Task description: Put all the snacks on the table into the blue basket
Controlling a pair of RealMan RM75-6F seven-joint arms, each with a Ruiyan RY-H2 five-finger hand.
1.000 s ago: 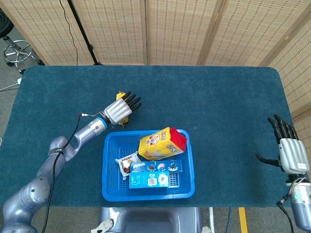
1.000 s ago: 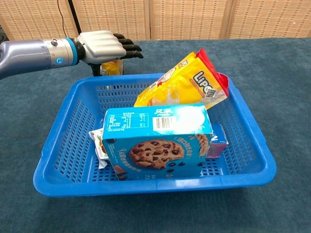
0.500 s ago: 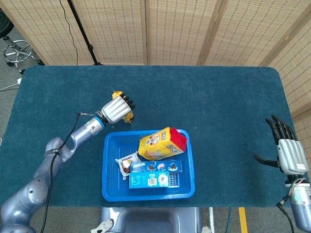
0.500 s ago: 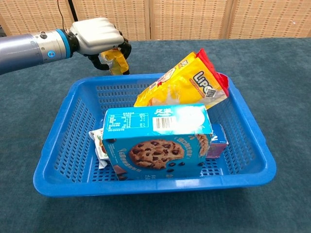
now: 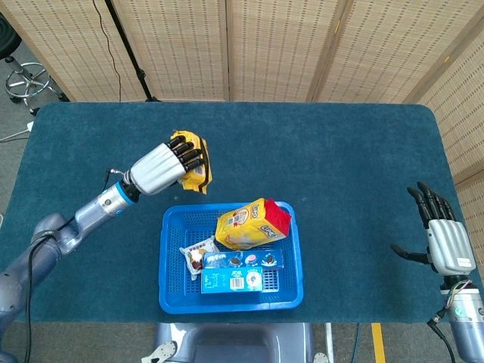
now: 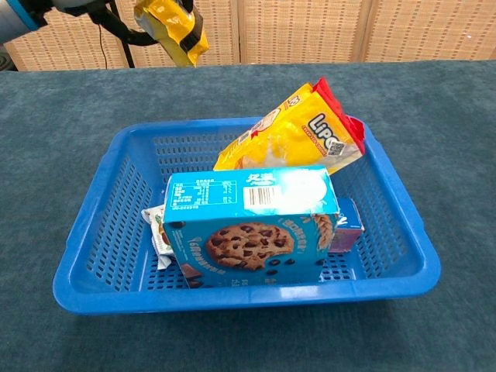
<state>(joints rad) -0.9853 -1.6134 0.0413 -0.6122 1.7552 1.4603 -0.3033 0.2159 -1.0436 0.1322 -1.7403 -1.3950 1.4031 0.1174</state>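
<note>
Yellow snack packet point(image 5: 196, 161) is gripped in the left hand point(image 5: 161, 167), fingers curled round it, held up off the cloth just past the blue basket's point(image 5: 295, 266) far-left corner. Plenty of bare teal tabletop point(image 5: 355, 174) is seen between the basket and the right hand point(image 5: 446, 242), fingers spread, at the table's right edge.

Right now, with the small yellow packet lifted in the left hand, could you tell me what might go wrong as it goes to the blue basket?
The left hand holds the small yellow snack packet by one side, so it might slip. The blue plastic basket is crowded: a tilted yellow-and-red bag and an upright blue cookie box fill much of it, so the packet could land on them and slide out.
</note>
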